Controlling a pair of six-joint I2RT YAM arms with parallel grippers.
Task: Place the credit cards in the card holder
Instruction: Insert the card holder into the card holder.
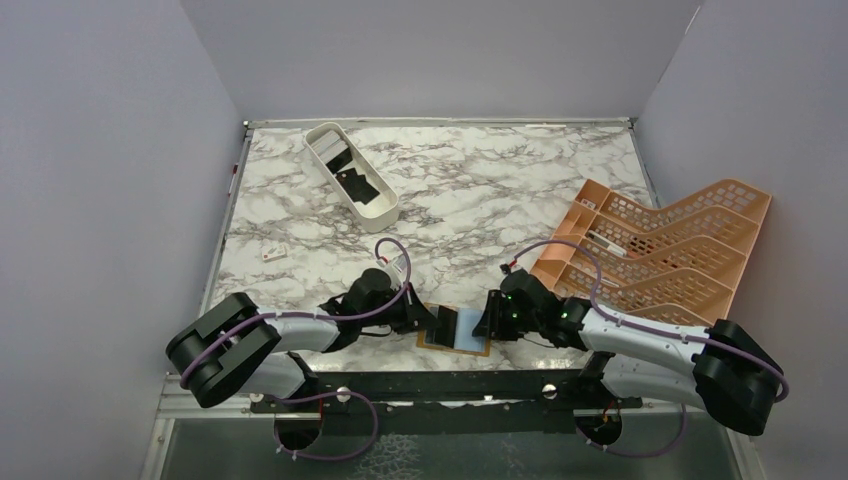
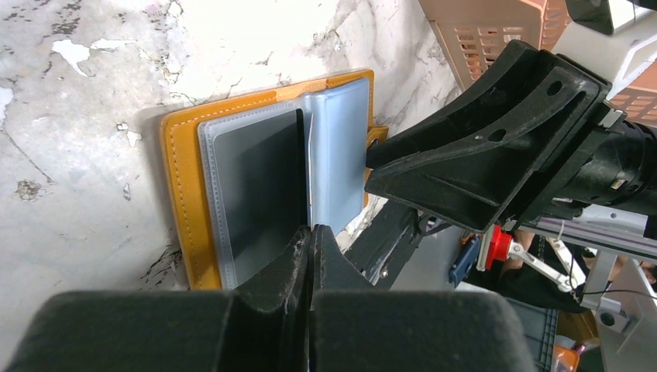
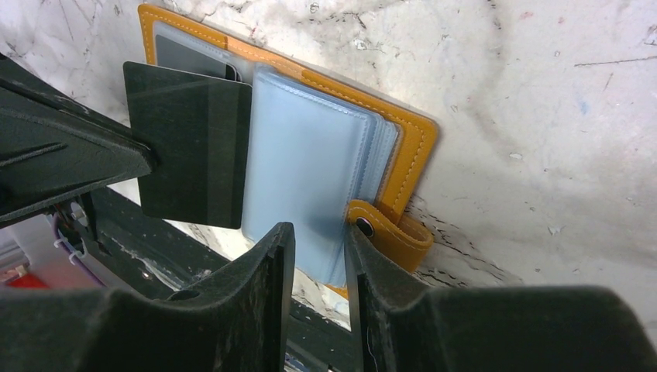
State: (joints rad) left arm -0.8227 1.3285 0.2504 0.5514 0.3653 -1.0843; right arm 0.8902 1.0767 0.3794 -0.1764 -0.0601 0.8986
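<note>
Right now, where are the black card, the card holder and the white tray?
black card (image 3: pixel 190 143), right wrist view, flat face
card holder (image 3: pixel 411 147), right wrist view, orange border
white tray (image 1: pixel 330 178), top external view, outer wall

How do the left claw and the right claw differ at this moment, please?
The left claw is shut, pinching a thin black plastic card by one edge; the right claw has its jaws apart, and whether it grips anything is unclear. The left claw meets the open orange-tan leather card holder from its left side, the right claw at its pale blue plastic sleeves on the right. Both are black and low over the holder.
</note>
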